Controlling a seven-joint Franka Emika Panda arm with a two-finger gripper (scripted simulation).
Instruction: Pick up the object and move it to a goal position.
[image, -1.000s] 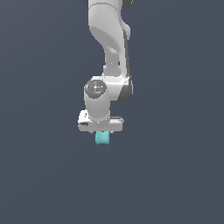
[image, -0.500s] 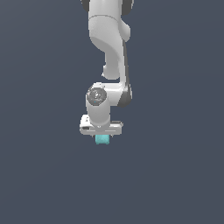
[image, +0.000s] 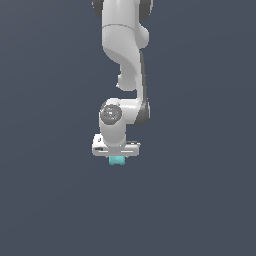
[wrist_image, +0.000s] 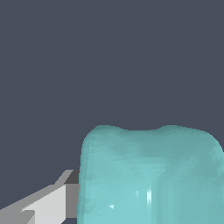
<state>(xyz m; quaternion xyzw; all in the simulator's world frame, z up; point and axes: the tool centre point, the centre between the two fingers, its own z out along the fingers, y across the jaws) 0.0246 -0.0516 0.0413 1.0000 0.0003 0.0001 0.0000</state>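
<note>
Flat dark slate-grey background everywhere, no table edge, no goal marker in either view. Single white Panda arm (image: 122, 60) comes down from the top of the exterior view, wrist bent, hand pointing down.

Gripper (image: 117, 156) sits at the arm's lower end, and the small teal lumpy block, smooth matte (image: 117, 160), pokes out just below the white hand body. Only its lower part shows there; the rest is tucked up between the fingers. Wrist view: the block (wrist_image: 148, 175) fills the lower half of the frame, very close to the camera, with one pale grey finger (wrist_image: 43, 203) at its side. The opposite finger is out of frame.

Jaws: open around the block, not yet clenched on it, judging from the block resting where it was and the hand coming down over it. It sits roughly centred under the hand, not obviously tilted.

Step, my read: hand lowering around the block to grasp it, block not yet lifted. How far the goal is, can't say, since no target is visible.

Next move calls for:
- finishing the descent and closing the fingers on the block, then lifting with a steady squeeze, since the surface looks smooth and the shape is lumpy, so slip or rotation in the pinch is the main risk
- smooth translation, no sharp wrist rotation
- stopping at the goal pose with the block held, not dropped
</note>
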